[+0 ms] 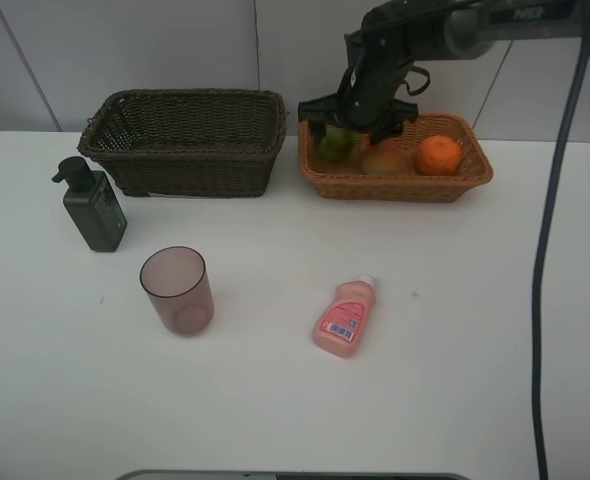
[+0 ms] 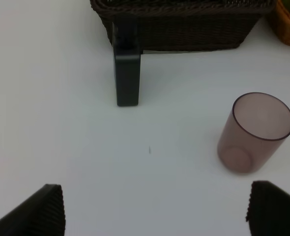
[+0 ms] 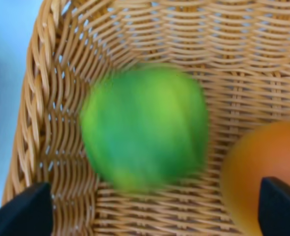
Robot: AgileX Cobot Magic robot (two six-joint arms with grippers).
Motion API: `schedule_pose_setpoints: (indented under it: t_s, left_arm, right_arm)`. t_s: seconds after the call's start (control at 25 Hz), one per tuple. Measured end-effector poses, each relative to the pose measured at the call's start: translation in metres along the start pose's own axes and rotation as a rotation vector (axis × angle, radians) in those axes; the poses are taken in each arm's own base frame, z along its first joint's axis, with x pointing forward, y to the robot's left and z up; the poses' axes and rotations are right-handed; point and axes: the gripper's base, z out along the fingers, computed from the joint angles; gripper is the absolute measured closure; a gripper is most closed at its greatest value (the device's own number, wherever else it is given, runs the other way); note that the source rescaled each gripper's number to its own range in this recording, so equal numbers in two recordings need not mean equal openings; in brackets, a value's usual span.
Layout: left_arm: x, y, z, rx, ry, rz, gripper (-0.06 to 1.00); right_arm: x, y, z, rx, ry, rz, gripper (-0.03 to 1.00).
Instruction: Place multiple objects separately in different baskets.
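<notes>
Bottle, small and pink-labelled (image 1: 346,318), lies flat on the white surface (image 1: 455,330) nearest the camera, cap pointing away. Just beyond and to its left a translucent pink cup (image 1: 178,290) stands upright, mouth up. Left end effector (image 2: 155,211) hangs high in front of that cup, fingers spread wide with nothing between them; likely parked facing the household items for a later pick. Farther back, the dark green pump bottle (image 1: 93,207) stands just beside the dark brown basket (image 1: 190,175), in which nothing can be seen from the high view. At the far right, the light tan basket (image 1: 405,186) holds the peach-red fruit (image 1: 385,158) and the orange (image 1: 438,155) side by side. Right end effector (image 3: 155,211) hovers over its left end, jaws released and clear of the green fruit (image 3: 145,128), which sits blurred against the weave. Sorting appears to be fruit to tan, toiletries to brown.
</notes>
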Motion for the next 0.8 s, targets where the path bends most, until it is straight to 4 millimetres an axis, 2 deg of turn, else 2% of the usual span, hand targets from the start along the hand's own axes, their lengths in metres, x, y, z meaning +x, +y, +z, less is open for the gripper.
schedule_pose_setpoints:
  t_s: [0.08, 0.2, 0.56, 0.8]
  left_arm:
    - [0.0, 0.0, 0.0, 0.0, 0.0, 0.0, -0.01]
    - [0.0, 0.0, 0.0, 0.0, 0.0, 0.0, -0.01]
    - [0.0, 0.0, 0.0, 0.0, 0.0, 0.0, -0.01]
    - [0.0, 0.0, 0.0, 0.0, 0.0, 0.0, -0.01]
  right_arm:
    - [0.0, -0.001, -0.002, 0.006, 0.01, -0.001, 0.1]
    - [-0.002, -0.003, -0.015, 0.019, 0.022, 0.003, 0.08]
    - [-0.004, 0.001, -0.086, 0.127, 0.077, -0.07, 0.07]
    - [0.004, 0.0, -0.12, 0.163, 0.085, -0.101, 0.07]
